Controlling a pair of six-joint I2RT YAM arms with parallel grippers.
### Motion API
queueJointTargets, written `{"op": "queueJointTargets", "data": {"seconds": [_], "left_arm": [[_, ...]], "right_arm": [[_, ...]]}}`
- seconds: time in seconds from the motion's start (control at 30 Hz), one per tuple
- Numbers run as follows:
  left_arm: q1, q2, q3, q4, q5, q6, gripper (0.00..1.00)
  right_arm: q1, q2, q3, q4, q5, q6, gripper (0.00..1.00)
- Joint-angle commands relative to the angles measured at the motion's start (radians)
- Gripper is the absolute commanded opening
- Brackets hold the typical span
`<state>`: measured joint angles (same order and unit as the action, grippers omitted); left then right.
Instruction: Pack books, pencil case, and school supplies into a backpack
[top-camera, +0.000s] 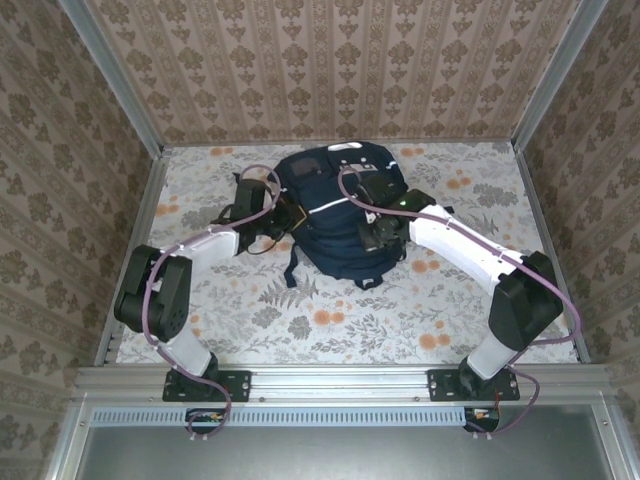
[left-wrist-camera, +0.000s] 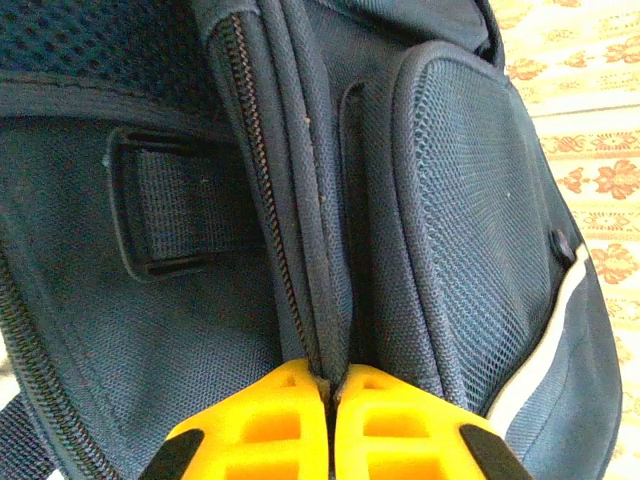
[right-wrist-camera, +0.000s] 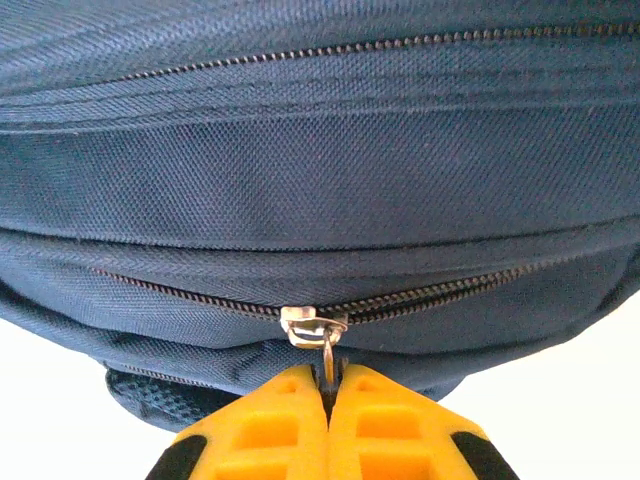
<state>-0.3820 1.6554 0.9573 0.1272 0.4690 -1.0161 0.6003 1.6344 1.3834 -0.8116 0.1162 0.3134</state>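
The navy-blue backpack (top-camera: 335, 215) lies in the middle of the table, its white stripe facing up. My left gripper (top-camera: 290, 216) is at the pack's left side. In the left wrist view its yellow fingers (left-wrist-camera: 270, 420) are shut on a ridge of backpack fabric (left-wrist-camera: 325, 300) beside a zipper track. My right gripper (top-camera: 376, 236) rests on the pack's right front. In the right wrist view it (right-wrist-camera: 327, 385) is shut on the metal zipper pull (right-wrist-camera: 327, 358) hanging from the slider (right-wrist-camera: 312, 325); the zipper looks closed to the left and slightly parted to the right. The books, pencil case and school supplies are out of view.
The table (top-camera: 330, 320) has a floral cloth. Wallpapered walls (top-camera: 330, 70) and metal rails (top-camera: 140, 250) close it in on three sides. A dark strap (top-camera: 293, 265) trails from the pack toward the near edge. A mesh side pocket (left-wrist-camera: 470, 220) lies right of the left fingers.
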Motion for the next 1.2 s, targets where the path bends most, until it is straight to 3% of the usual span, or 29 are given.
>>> {"op": "queueJointTargets", "data": {"seconds": [0.0,0.07,0.13,0.37,0.53,0.8,1.17], "left_arm": [[0.085,-0.051,0.022,-0.133,-0.119,0.106,0.22],[0.118,-0.088,0.023,-0.205,-0.139,0.14,0.42],[0.156,-0.122,0.017,-0.265,-0.134,0.17,0.53],[0.227,-0.271,-0.056,-0.377,-0.069,0.143,0.64],[0.217,-0.36,-0.162,-0.242,0.061,-0.044,0.59],[0.151,-0.419,-0.203,-0.164,0.027,-0.225,0.4],[0.068,-0.328,-0.176,-0.097,0.009,-0.358,0.42]], "right_arm": [[0.039,0.029,0.057,0.046,-0.115,-0.004,0.0],[0.086,0.087,0.11,0.08,-0.181,-0.006,0.0],[0.12,0.144,0.174,0.096,-0.214,0.0,0.0],[0.166,0.308,0.362,0.175,-0.35,0.019,0.0],[0.167,0.354,0.416,0.199,-0.397,0.029,0.0],[0.166,0.32,0.35,0.213,-0.393,0.032,0.0],[0.166,0.282,0.297,0.239,-0.389,0.048,0.0]]}}
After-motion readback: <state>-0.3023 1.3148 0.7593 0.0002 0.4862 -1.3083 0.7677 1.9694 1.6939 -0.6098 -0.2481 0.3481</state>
